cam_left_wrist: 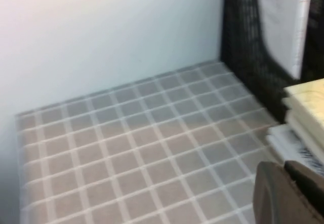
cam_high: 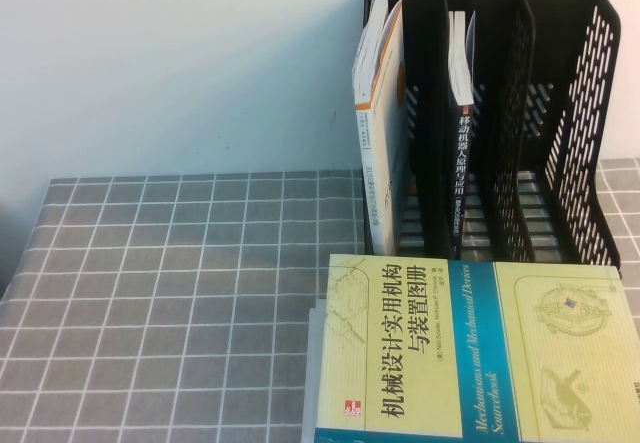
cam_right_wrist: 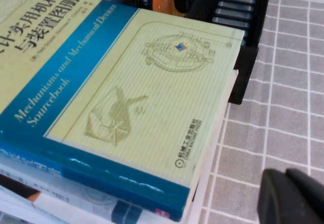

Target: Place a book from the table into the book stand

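**Book stands shelved in middle slot; both grippers well above the table**

On the near right of the grey grid table (cam_high: 150, 293), a pale yellow-and-blue book (cam_high: 480, 353) lies flat on top of a small stack, its cover running off the near and right edges of the high view. White pages of a lower book (cam_high: 316, 363) jut out at the stack's left side. The right gripper (cam_right_wrist: 291, 198) shows only as a dark tip in its wrist view, well above bare cloth just right of the stack's near right corner; it holds nothing that can be seen, and its fingers are shut. The left gripper (cam_left_wrist: 288, 193) likewise shows as a dark tip in its own view, near the stack's left edge, with a wide stretch of open cloth running left and away to the pale wall; it is shut too. Neither gripper appears in the high view.

Beyond the stack, touching or just behind its far edge, the black book stand (cam_high: 585, 133) rises against the wall. A white-and-orange book (cam_high: 378, 123) leans in its left compartment. The book (cam_high: 463, 153), dark-spined with white Chinese lettering, stands upright in the middle compartment, well apart from both grippers. The right compartment holds no book.
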